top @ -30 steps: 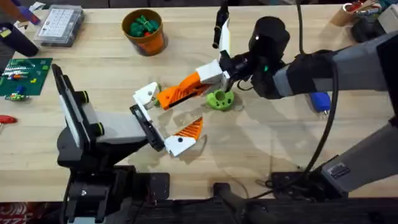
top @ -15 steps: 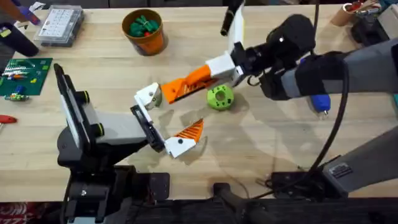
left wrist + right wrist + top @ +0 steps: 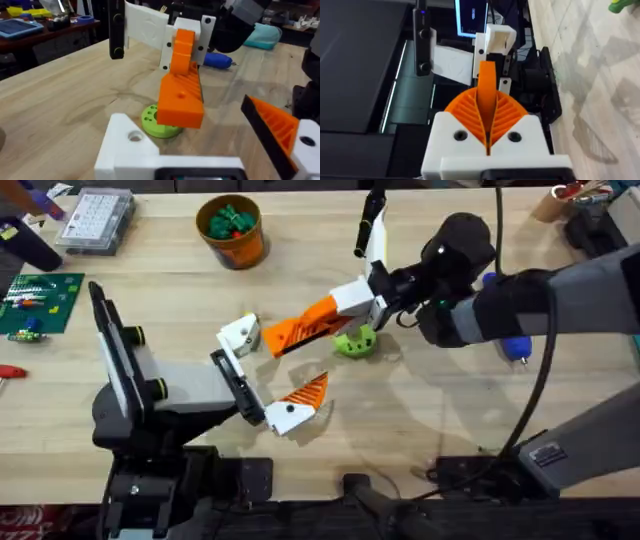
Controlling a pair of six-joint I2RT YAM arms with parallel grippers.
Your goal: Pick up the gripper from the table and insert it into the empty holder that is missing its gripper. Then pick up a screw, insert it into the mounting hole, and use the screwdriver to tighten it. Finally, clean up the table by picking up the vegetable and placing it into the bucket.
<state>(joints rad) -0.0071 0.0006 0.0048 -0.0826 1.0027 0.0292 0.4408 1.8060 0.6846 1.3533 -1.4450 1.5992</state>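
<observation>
My right gripper (image 3: 305, 325) (image 3: 487, 117) is shut on the gripper (image 3: 280, 338) (image 3: 181, 95), an orange ribbed wedge. The wedge's wide end points at the holder (image 3: 239, 332) (image 3: 127, 150), just short of it. That bare white bracket, with its mounting hole (image 3: 135, 135), is one side of my left gripper (image 3: 278, 365), which stands open; the other side carries an orange finger (image 3: 305, 390) (image 3: 275, 127). The lime-green ring (image 3: 355, 340) (image 3: 159, 121) lies under the right gripper. The blue screwdriver (image 3: 515, 345) (image 3: 216, 60) lies under the right arm. The orange bucket (image 3: 235, 232) stands at the back. A screw is out of view.
A clear parts box (image 3: 95, 220) and a green circuit board (image 3: 38, 300) sit at the far left. A tan cup (image 3: 560, 198) stands at the back right corner. Dark green pieces fill the bucket. Bare wood lies along the front right.
The right gripper, still holding the orange wedge, swung up and to the right, then came back down towards the bare holder and partly over the lime-green ring. The left arm stayed put.
</observation>
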